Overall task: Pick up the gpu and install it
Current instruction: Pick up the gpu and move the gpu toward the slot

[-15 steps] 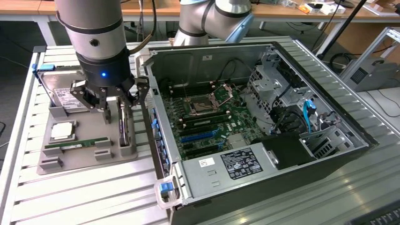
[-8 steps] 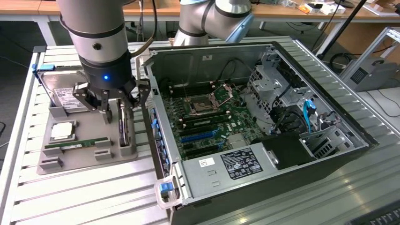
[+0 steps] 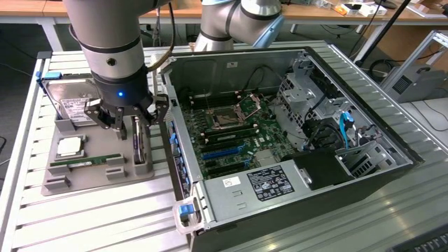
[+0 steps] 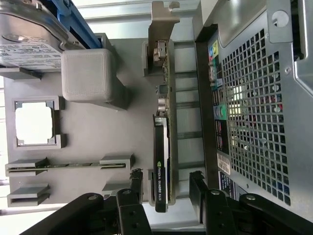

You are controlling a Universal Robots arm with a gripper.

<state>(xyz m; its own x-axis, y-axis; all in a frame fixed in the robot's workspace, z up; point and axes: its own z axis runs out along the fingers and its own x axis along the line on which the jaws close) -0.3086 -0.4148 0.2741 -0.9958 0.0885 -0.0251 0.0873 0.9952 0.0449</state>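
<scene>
Gripper (image 3: 133,126) is positioned low over the grey holder tray (image 3: 91,181), which lies at 9 o'clock from the open computer case (image 3: 392,152) in the exterior view. The jaws are partly open and nothing is held. In the wrist view the fingers (image 4: 136,188) are seen straddling the gpu (image 4: 164,147), one on each face, with a gap visible on both sides; no contact is made out.

The gpu is standing on its long edge in a slot of the tray, at the tray's 3 o'clock side, just beside the case's rear wall. Its silver bracket (image 4: 164,19) is at the end away from the fingers. On the same tray, hard drive (image 3: 73,102) is noted at 12 o'clock, processor chip (image 3: 70,147) at 9 o'clock and memory stick (image 3: 85,163) at 6 o'clock. Expansion slots (image 3: 220,152) on the motherboard are seen unoccupied, so install is judged not done.

Risks, judged:
- The card looks nearer one finger; it could be tipped in its slot if that finger lands first.
- Board components could be pinched, since one face is bare board.
- With an end grip, the bracket end could sag or swing.
- The bracket could be snagged on the case wall, given the tight clearance.
- The tray could be dragged up if the card binds.
</scene>
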